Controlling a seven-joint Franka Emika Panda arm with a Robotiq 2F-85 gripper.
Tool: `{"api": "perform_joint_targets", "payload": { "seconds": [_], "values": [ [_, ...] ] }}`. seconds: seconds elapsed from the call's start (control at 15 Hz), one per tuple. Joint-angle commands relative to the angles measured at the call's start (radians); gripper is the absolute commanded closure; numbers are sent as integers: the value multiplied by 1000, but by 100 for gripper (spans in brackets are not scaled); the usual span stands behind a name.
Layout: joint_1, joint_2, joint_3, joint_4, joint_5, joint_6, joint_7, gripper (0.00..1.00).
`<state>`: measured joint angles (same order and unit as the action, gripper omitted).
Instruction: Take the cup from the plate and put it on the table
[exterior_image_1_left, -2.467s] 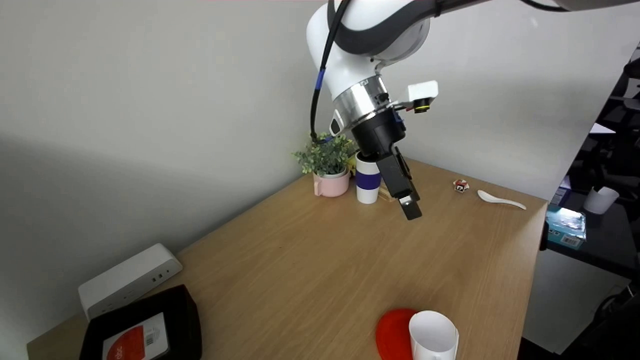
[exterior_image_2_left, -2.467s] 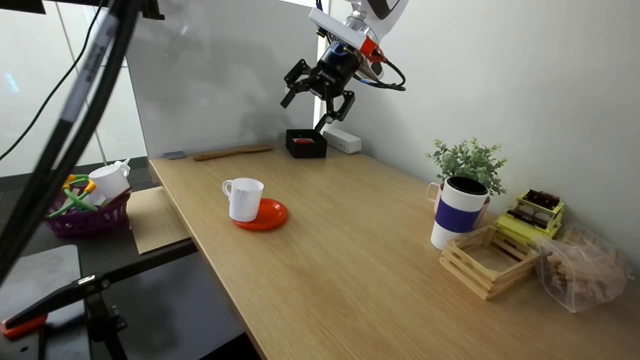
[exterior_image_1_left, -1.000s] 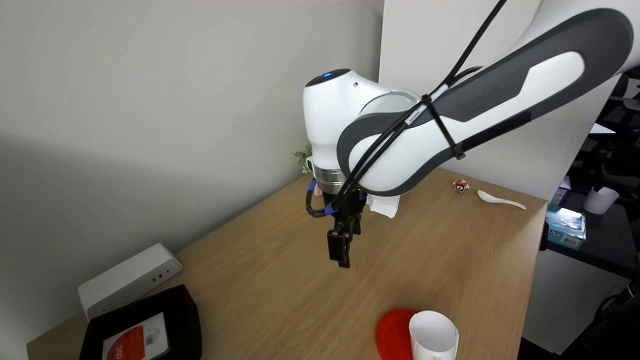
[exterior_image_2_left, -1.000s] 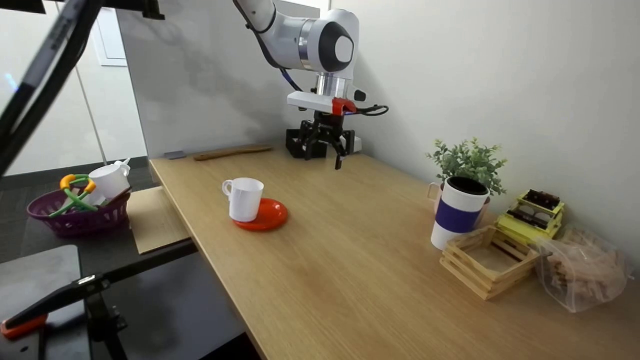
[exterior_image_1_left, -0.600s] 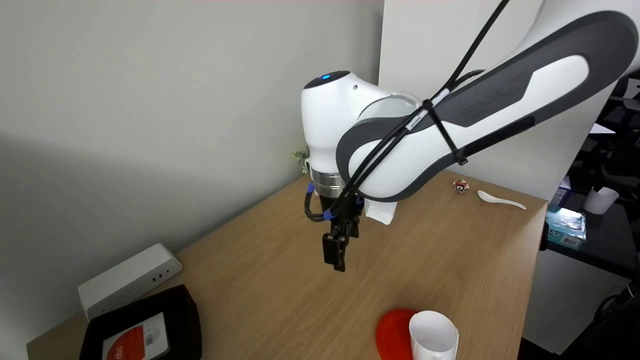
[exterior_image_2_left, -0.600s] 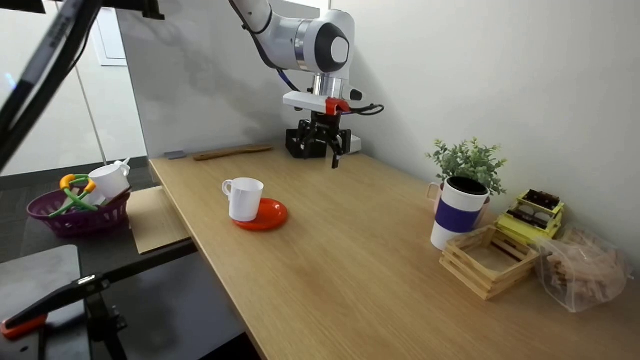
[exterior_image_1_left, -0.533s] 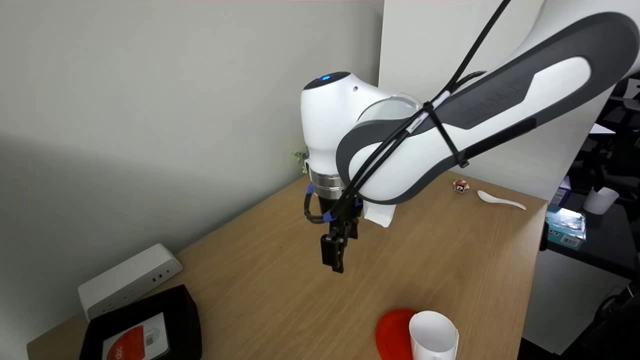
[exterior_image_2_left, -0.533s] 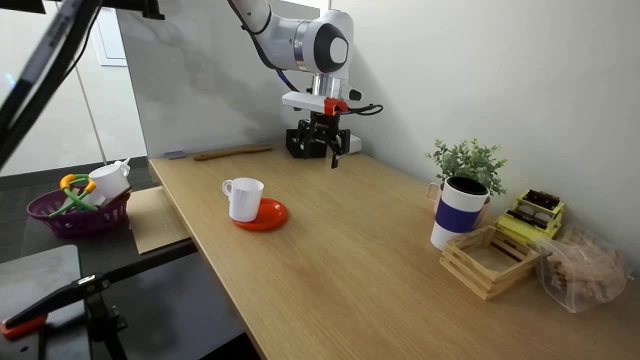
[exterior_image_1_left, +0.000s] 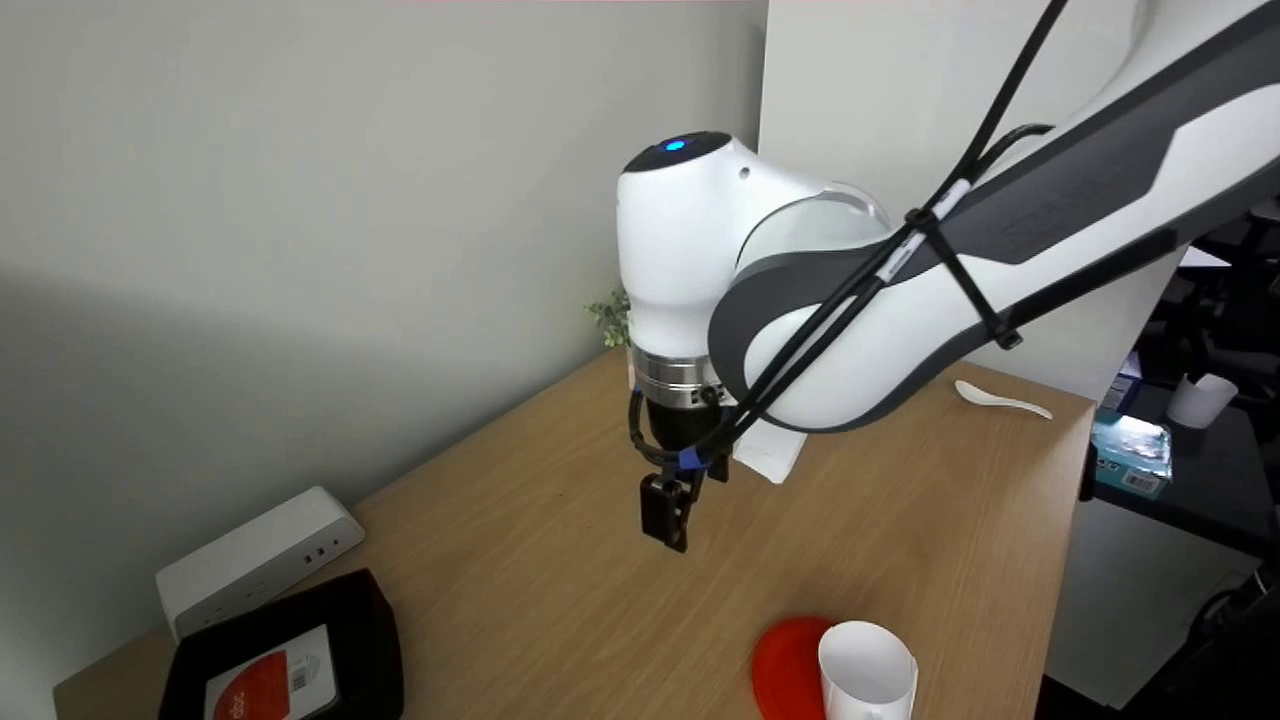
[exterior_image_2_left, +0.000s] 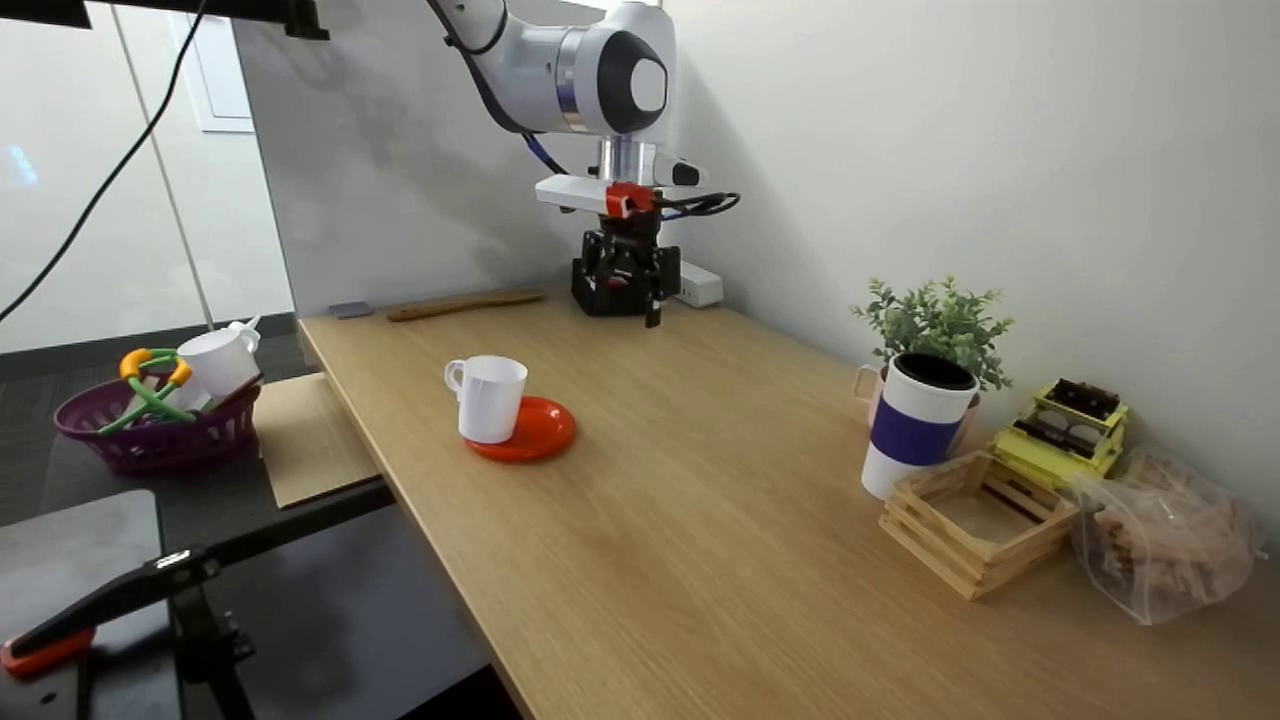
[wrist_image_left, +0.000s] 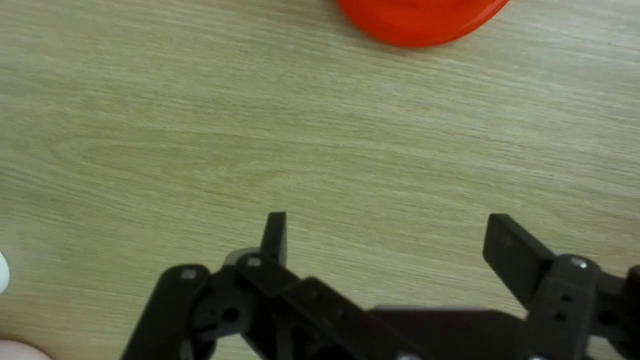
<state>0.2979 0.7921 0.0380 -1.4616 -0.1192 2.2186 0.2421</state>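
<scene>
The white cup (exterior_image_1_left: 868, 675) stands upright on the red plate (exterior_image_1_left: 785, 665), off to one side of it. In an exterior view the cup (exterior_image_2_left: 490, 402) has its handle to the left and the plate (exterior_image_2_left: 548, 432) shows beside it. Both rest on the light-brown table (exterior_image_2_left: 680, 520). My gripper (exterior_image_1_left: 664, 540) points down above the table, apart from cup and plate, on the plate side. In the wrist view the gripper (wrist_image_left: 387, 216) is open, with only table between the fingers. The plate's edge (wrist_image_left: 420, 25) shows at the top there; the cup is out of that view.
A black tray (exterior_image_1_left: 385, 650) and a white power strip (exterior_image_1_left: 262, 560) stand along the wall. A banded cup (exterior_image_2_left: 912, 430), a plant (exterior_image_2_left: 940, 320), a wooden crate (exterior_image_2_left: 970, 560) and a clear bag (exterior_image_2_left: 1165, 540) line the wall side. A white spoon (exterior_image_1_left: 1000, 400) lies near the far edge.
The arm has swung from a tilted pose to pointing down over the table. In the last half second the gripper has shifted slightly and turned a little. Cup and plate have not moved.
</scene>
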Motion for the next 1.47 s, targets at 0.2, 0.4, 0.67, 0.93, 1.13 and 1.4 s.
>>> {"api": "perform_joint_targets", "payload": {
  "seconds": [0.2, 0.4, 0.67, 0.93, 1.13, 1.4],
  "values": [
    [4, -159, 1, -273, 11, 72, 88, 0],
    [4, -198, 5, -361, 14, 106, 110, 0],
    [7, -164, 4, -330, 4, 91, 99, 0],
    [7, -176, 4, -350, 4, 98, 99, 0],
    [13, -180, 1, -360, -3, 99, 107, 0],
    [26, -194, 7, -422, 14, 127, 158, 0]
  ]
}}
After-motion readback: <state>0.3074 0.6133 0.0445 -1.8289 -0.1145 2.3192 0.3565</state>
